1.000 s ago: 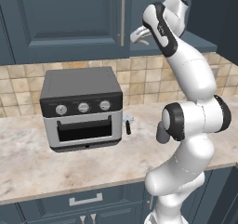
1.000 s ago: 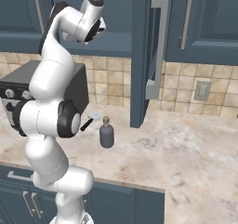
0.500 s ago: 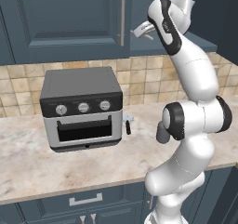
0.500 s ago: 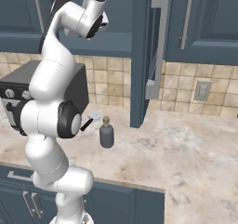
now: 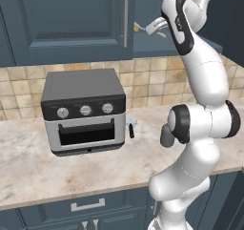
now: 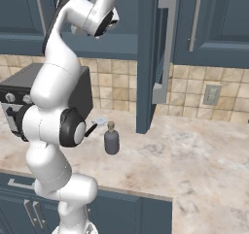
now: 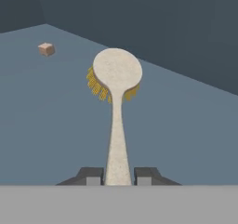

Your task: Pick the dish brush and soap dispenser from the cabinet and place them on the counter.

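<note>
The dish brush (image 7: 117, 74), a cream handle with a round head and yellow bristles, lies over the blue-grey floor of the cabinet (image 7: 51, 121). My gripper (image 7: 118, 175) is shut on the near end of its handle. From the left base, the gripper (image 5: 147, 28) reaches into the open cabinet above the backsplash, and the brush's yellow bristles (image 5: 136, 27) peek out beside the door's edge. The soap dispenser (image 6: 111, 140), a grey bottle with a tan pump, stands upright on the beige counter (image 6: 194, 150).
A small tan cube (image 7: 46, 49) sits deeper in the cabinet. The open cabinet door (image 6: 147, 58) hangs over the counter near the soap dispenser. A toaster oven (image 5: 85, 112) stands at the left, with a small white item with a black handle (image 5: 130, 127) beside it.
The arm's upper part and hand have shifted slightly upward and to the right with the brush held. The soap dispenser has stayed in place.
</note>
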You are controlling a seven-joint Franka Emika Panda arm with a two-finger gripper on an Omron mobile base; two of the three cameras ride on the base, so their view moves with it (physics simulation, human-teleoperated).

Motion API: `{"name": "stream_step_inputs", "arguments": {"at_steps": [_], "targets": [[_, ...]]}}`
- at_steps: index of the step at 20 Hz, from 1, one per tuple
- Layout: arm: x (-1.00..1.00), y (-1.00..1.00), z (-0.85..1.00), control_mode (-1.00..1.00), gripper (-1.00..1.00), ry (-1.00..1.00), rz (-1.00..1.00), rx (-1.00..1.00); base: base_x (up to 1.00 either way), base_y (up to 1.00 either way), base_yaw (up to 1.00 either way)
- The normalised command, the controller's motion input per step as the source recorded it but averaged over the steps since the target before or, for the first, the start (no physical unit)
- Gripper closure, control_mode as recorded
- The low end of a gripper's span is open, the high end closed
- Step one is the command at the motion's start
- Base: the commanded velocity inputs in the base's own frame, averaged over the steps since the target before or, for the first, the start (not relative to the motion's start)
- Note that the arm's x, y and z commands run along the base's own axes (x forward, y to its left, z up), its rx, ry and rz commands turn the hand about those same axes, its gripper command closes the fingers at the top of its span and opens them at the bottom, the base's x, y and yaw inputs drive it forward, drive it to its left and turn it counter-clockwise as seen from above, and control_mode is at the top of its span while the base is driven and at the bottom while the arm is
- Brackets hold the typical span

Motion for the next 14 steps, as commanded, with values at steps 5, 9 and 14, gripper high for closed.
{"name": "stream_step_inputs", "arguments": {"at_steps": [5,9,14], "targets": [[-0.20,-0.36,0.00,-1.00,1.00,0.01,-0.07,0.00,0.00,0.00,0.00],[-0.42,-0.27,-0.01,-1.00,1.00,0.00,-0.08,0.00,0.00,0.00,0.00],[-0.74,-0.27,-0.01,-1.00,1.00,0.00,-0.12,0.01,0.00,0.00,0.00]]}}
